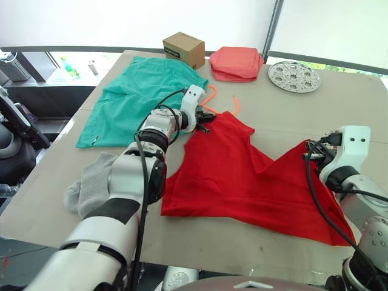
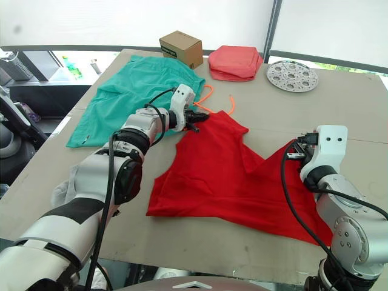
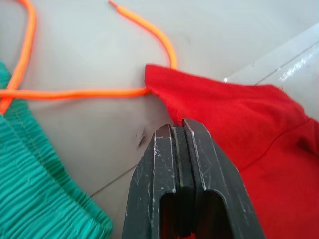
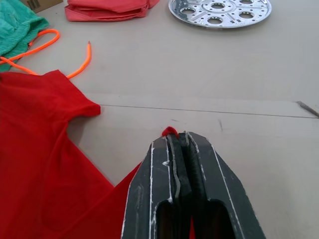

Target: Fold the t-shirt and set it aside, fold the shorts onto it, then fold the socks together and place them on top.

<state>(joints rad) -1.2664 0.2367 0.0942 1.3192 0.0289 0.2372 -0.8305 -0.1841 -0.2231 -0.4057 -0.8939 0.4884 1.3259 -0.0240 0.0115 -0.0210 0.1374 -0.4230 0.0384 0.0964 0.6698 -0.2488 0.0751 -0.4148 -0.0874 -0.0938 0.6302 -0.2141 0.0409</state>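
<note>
Gripping the t-shirt (image 1: pixel 242 182) with both tools, I see it spread crumpled on the bench (image 1: pixel 339 103) between them. My left tool (image 1: pixel 203 124) is clamped on the shirt's far corner near a sleeve; fingers (image 3: pixel 174 164) pressed together on red fabric. My right tool (image 2: pixel 294 151) is pinched on the shirt's other edge, a bit of red poking past the fingertips (image 4: pixel 182 154). The shorts (image 1: pixel 136 97) lie flat just beyond and left of the left tool, their orange cord (image 3: pixel 75 92) touching the shirt corner by it. The socks (image 1: pixel 91 185) sit behind the left tool, beside that arm. A cardboard box (image 1: pixel 183 50), pink folded cloth (image 1: pixel 236 63) and metal disc (image 1: pixel 294 76) lie well beyond.
</note>
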